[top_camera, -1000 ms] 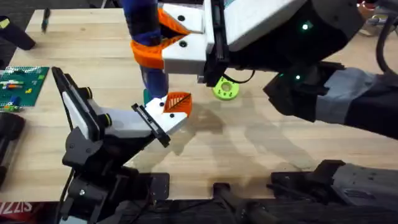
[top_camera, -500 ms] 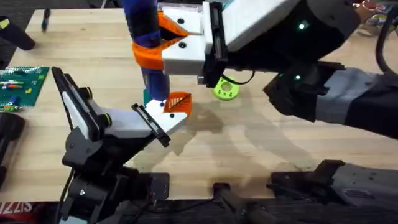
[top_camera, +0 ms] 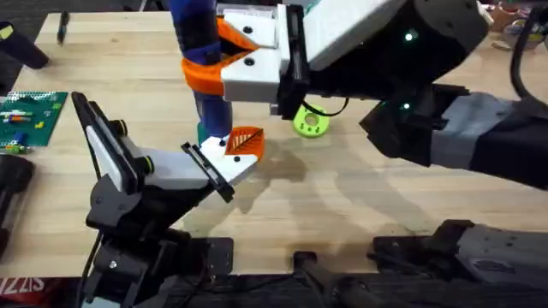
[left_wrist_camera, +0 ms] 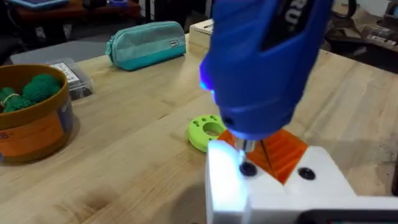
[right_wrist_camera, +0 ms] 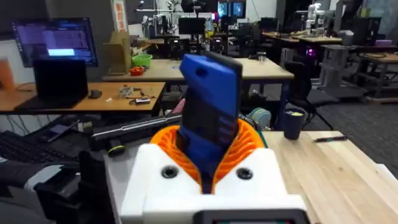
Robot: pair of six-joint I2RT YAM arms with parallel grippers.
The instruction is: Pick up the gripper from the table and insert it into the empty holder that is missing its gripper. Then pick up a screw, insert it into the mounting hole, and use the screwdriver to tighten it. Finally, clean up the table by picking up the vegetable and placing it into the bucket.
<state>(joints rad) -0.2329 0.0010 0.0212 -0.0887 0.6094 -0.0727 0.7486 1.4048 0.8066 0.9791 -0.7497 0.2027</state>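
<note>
Above the white wedge-shaped holder (top_camera: 184, 169), the right gripper (top_camera: 224, 62) clenches its orange jaws on the thick blue cylindrical screwdriver (top_camera: 199, 53), tip down at the screw hole (left_wrist_camera: 247, 168). Seated in that holder sits the small orange ribbed gripper (top_camera: 246, 141). Left jaws: closed.

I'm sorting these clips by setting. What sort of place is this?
Most likely a robotics lab or workshop. Behind the wooden table stand rows of desks with computer monitors and other robot arms, and the right hand holds a blue screwdriver.
</note>
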